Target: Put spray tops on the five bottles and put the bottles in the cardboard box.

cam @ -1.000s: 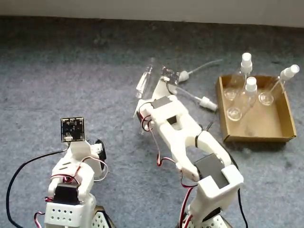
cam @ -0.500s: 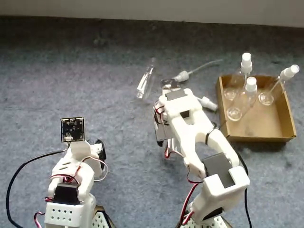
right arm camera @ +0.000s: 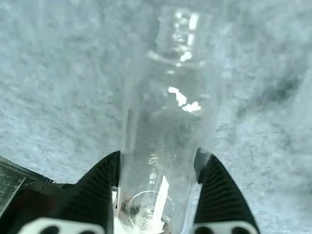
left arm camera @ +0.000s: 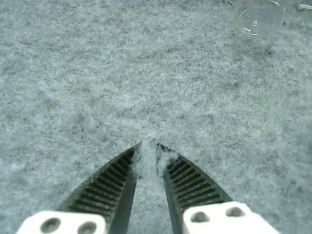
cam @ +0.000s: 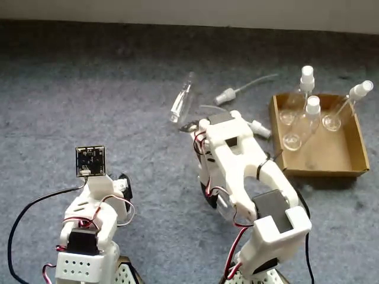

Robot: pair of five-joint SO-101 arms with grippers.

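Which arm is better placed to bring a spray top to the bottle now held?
Left, probably. The right gripper is shut on the bottle, so it cannot pick. The left gripper holds nothing, though both loose spray tops lie far from it.

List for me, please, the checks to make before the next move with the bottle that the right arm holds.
1. Grip: ok. The right gripper is shut on the clear bottle, one finger on each side.
2. Top on held bottle: not ok. Its neck is bare.
3. Loose spray tops: ok. Two lie on the carpet, one farther off, one beside the cardboard box.
4. State of left gripper: not ok. It is shut, above bare carpet.
5. Room in box: ok. Three topped bottles stand at its far side; the near floor is bare.
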